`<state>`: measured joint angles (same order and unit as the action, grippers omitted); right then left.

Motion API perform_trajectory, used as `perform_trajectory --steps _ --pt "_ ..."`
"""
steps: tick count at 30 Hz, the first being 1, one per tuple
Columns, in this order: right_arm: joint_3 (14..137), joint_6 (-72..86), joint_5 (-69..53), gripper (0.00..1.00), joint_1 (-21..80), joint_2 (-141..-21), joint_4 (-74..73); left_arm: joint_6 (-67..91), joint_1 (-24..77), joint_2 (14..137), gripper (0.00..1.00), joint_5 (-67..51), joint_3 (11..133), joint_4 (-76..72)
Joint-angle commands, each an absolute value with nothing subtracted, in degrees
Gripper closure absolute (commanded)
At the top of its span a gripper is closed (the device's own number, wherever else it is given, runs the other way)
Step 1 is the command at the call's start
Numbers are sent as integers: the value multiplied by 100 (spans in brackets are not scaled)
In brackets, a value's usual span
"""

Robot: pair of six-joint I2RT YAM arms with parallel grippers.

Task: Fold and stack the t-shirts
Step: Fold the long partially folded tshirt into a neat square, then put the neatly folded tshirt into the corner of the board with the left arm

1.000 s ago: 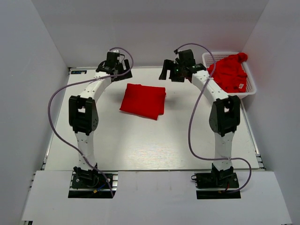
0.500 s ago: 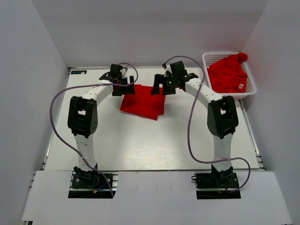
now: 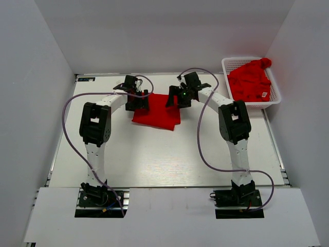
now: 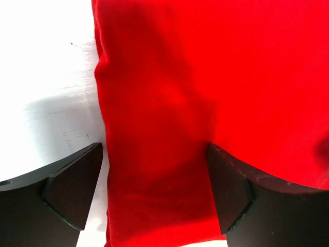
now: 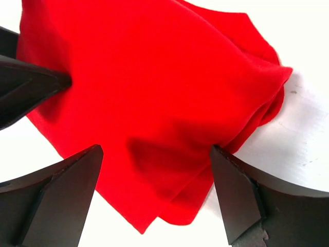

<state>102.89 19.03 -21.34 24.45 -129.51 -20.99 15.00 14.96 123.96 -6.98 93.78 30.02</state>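
Observation:
A folded red t-shirt [image 3: 157, 114] lies flat on the white table near the back middle. My left gripper [image 3: 138, 104] is open over its back left corner; in the left wrist view the cloth [image 4: 169, 113] lies between the spread fingers [image 4: 72, 185]. My right gripper [image 3: 175, 100] is open over the back right corner; the right wrist view shows the folded layers [image 5: 154, 103] between its fingers [image 5: 241, 195], and the left gripper's tip at the left edge. More red t-shirts [image 3: 250, 80] with a small white label lie heaped in the basket.
A white plastic lattice basket [image 3: 275, 98] stands at the back right corner of the table. White walls enclose the table on the left, back and right. Purple cables loop from both arms.
Both grippers have come down and inward from the back of the table onto the folded t-shirt's back corners. The shirt has not moved.

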Motion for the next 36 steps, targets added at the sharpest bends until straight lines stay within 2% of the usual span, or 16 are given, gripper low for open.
perform_trajectory --steps 1,7,10,11,16,17,19,20,23,24,26,31,36 --pt "10599 1767 -2153 10 2470 -12955 -2144 1415 1521 12156 8 -598 9483 3103" --pt "10538 1661 -1978 10 2479 -12139 -2338 1362 1521 12023 8 -519 9422 3103" --pt "10091 1670 -1688 10 2479 -11498 -2347 1362 1521 12023 8 -317 9370 3103" --pt "10012 1679 -1653 10 2487 -11087 -2364 1362 1521 12023 14 -316 9369 3103" --pt "9001 1687 -1090 10 2487 -9751 -2320 1415 1521 12076 21 -185 9255 3103" --pt "8887 1714 -933 10 2470 -9608 -2346 1415 1521 12128 30 -185 9255 3103" --pt "8456 1714 -740 10 2478 -9083 -2364 1415 1521 12181 40 -62 9255 3103" --pt "8272 1705 -651 10 2452 -8966 -2469 1415 1521 12251 52 -62 9307 3181" --pt "7964 1723 -89 10 2470 -8447 -2706 1415 1521 12305 71 202 9369 3261" --pt "7876 1714 -27 10 2470 -8351 -2785 1415 1521 12366 83 202 9474 3330" --pt "7665 1749 359 10 2452 -8016 -2943 1415 1389 12427 98 272 9641 3471" --pt "7462 1784 1044 10 2452 -7499 -3190 1090 1090 12551 100 1624 10203 3885" --pt "7356 1819 1283 10 2435 -7295 -3182 580 494 12612 100 1792 10669 3841"
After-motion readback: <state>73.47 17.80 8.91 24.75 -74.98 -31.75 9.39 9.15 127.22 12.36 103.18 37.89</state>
